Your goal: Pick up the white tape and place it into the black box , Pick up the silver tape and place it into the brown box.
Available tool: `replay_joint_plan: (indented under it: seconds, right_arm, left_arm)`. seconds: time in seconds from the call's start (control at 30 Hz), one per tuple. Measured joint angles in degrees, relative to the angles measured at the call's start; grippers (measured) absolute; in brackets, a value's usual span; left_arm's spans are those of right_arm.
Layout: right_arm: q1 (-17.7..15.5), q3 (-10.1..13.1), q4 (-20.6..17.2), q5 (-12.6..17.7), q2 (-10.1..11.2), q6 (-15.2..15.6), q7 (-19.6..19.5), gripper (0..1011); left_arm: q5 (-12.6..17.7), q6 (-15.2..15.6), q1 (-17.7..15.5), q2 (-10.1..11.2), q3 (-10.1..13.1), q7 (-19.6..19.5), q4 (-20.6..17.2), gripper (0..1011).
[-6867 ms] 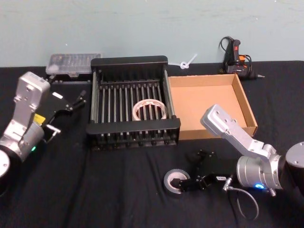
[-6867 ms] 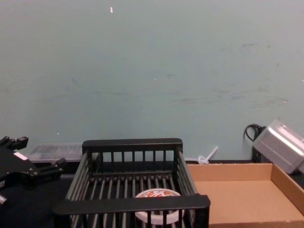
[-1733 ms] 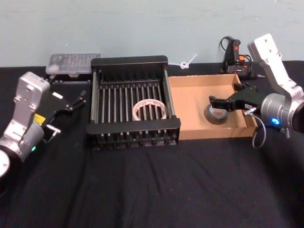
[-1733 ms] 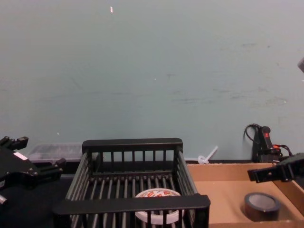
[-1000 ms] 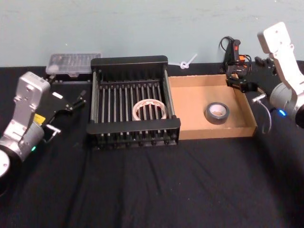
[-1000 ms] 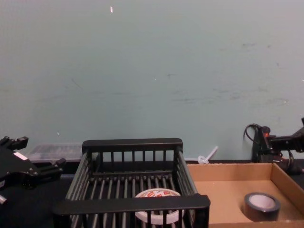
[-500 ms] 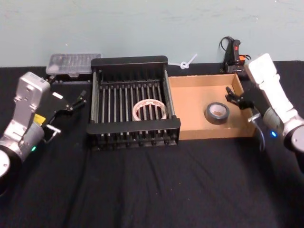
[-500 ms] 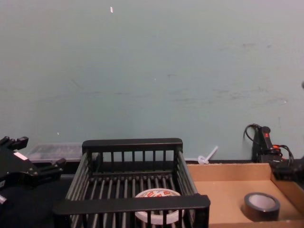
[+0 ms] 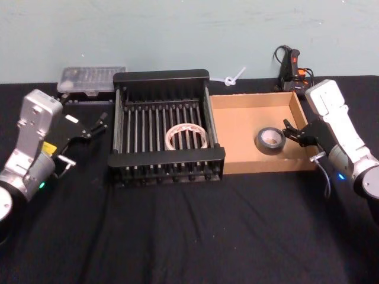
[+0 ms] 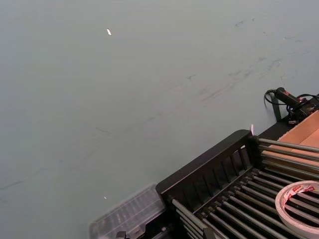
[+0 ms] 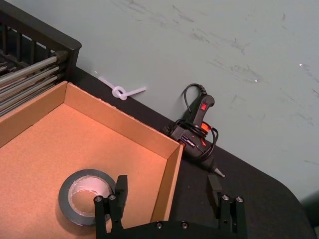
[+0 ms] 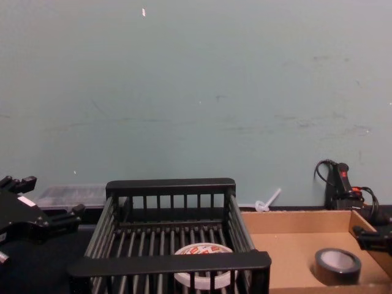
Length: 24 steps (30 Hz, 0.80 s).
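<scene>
Dull silvery-grey roll of silver tape [image 9: 271,140]: flat in shallow tan cardboard brown box [image 9: 237,152]. Right gripper [image 9: 298,135]: beside it, spread wide, empty. White red-printed roll of white tape [image 9: 186,136]: in black slatted crate [image 9: 161,76], left of the box. Left gripper [image 9: 89,131]: parked left of the crate, state indiscernible. Both placements judged complete (only retreat remains).

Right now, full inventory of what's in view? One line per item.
white tape: 1, white with red print, flat on the black box floor.
silver tape: 1, dark grey, flat in the brown box, right half.
black box: 1, black slatted crate, table centre.
brown box: 1, tan cardboard, touching the crate's right side.
glue gun: 1, black with orange, behind the brown box, by the wall.
clear case: 1, transparent, behind the crate's left corner.
zip tie: 1, white, by the wall.
table: 1, black cloth.
left gripper: open, left of the crate.
right gripper: open, over the brown box's right wall, beside the silver tape.
</scene>
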Motion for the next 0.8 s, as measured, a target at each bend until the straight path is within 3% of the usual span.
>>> replay_joint_plan:
  seconds: [0.8]
  right_arm:
    - [0.2, -0.3, -0.2, 0.1, 0.2, 0.2, 0.1, 1002]
  left_arm:
    - [0.0, 0.0, 0.0, 0.0, 0.0, 0.0, 0.0, 1001]
